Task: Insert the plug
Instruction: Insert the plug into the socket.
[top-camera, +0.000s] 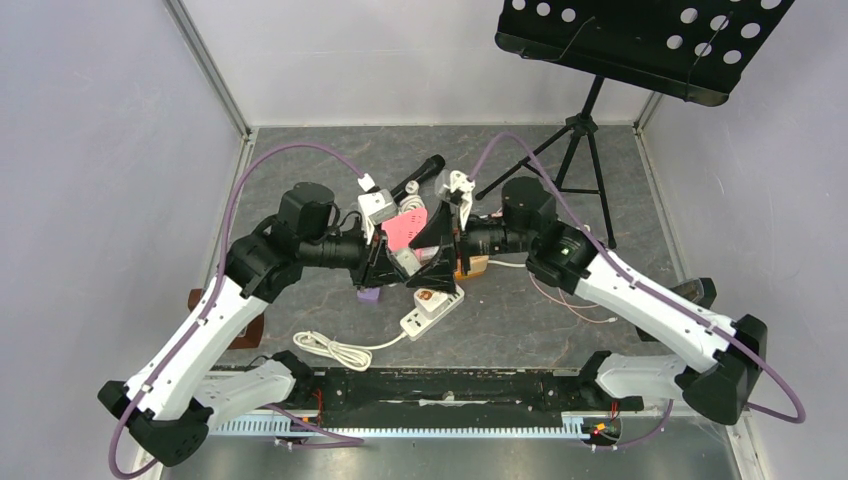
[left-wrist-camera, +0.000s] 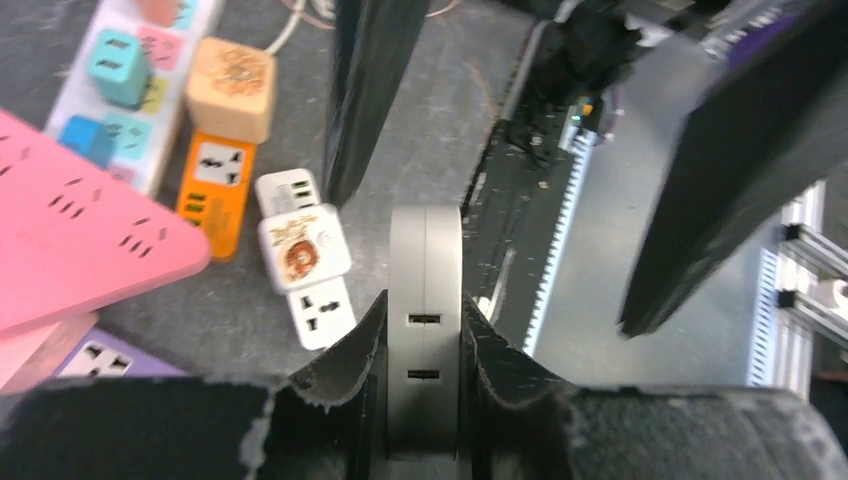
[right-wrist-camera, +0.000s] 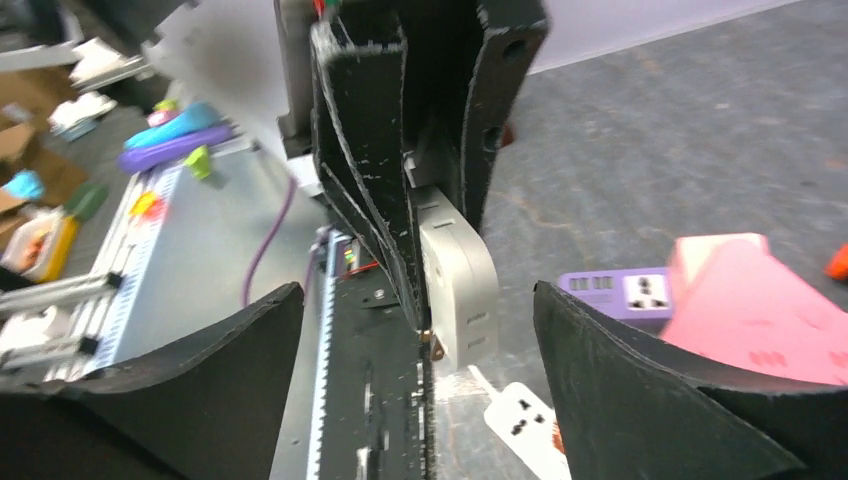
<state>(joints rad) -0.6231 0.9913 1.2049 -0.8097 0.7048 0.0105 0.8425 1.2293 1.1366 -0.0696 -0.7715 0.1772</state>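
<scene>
Holding the grey plug (left-wrist-camera: 425, 250) in the left gripper (left-wrist-camera: 423, 300), pinched narrow on its two flat sides, up in the air near the white strip (left-wrist-camera: 305, 262). Facing it with the right gripper (right-wrist-camera: 418, 295), spread wide and gripping nothing. Looks like the hand-over step, with this plug not plugged in yet. Turn the pin end down toward a free socket (left-wrist-camera: 322, 322). Line up straight first, then push down slowly. Press the right gripper on the strip to stop any sliding. Mind the pink block (left-wrist-camera: 80, 230) and orange strip (left-wrist-camera: 215, 190) close by, and avoid bumping either.
</scene>
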